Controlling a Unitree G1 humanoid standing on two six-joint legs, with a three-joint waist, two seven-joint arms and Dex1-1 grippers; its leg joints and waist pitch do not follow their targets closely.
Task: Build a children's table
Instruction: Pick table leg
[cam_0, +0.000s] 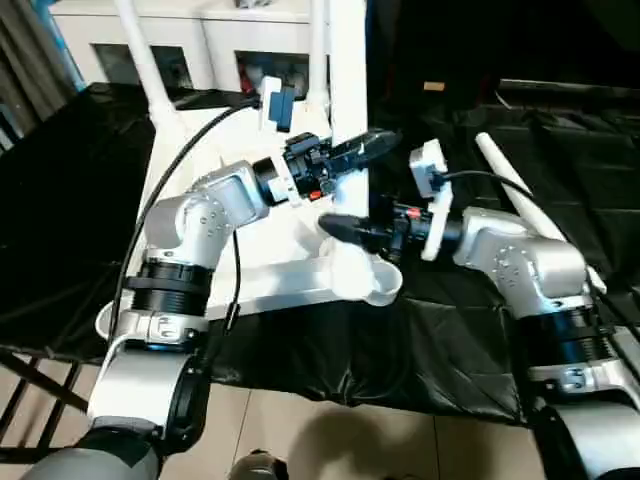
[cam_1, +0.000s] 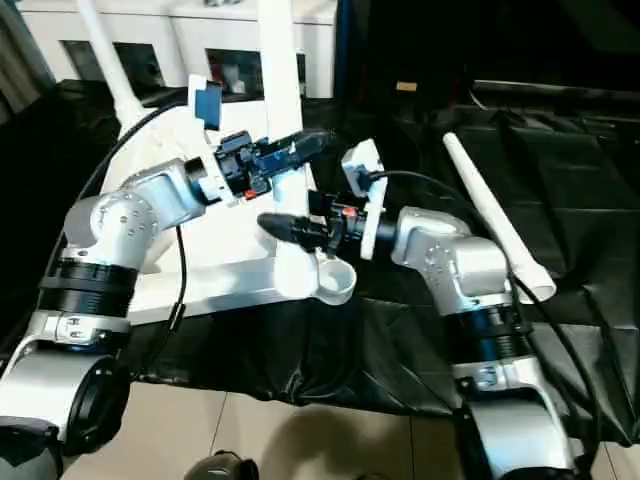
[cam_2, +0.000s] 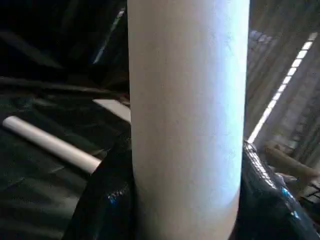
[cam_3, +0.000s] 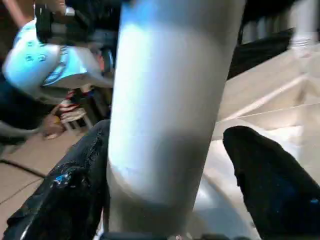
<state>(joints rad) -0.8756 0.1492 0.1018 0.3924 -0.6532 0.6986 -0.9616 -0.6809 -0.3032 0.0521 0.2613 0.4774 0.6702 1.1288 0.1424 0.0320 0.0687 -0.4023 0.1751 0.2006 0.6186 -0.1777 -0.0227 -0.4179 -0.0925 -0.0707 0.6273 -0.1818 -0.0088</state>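
1. White plastic tabletop is lying upside down on black cloth, ribbed underside up, corner sockets facing up. Looks deliberate: legs go in from above that way.
2. Leg is being held upright beside near corner socket; both grippers are working it, prob. to keep it vertical while it's seated or twisted home.
3. Two more legs are standing at far side: one leaning at far-left corner, one just behind the leg being worked. So two sockets seem filled.
4. Fourth leg is lying loose on cloth to robot's right, well apart from tabletop, not yet fitted.
5. Left gripper is reaching across at mid-height of the upright leg. Wrist view: leg is sitting between the two black fingers, both pressing against its sides, roughly half spread. Reads as a grip on the leg.
6. Right gripper is sitting lower, just above the socket. Wrist view: one finger is lying against the leg, other finger is standing clear w/ a visible gap. So it's spread wide around the leg, straddling, not clamping.
7. Judgement: left is doing the holding; right looks to be letting go or re-gripping near the base.
8. White cabinet w/ glass doors is standing behind the work, not part of job.
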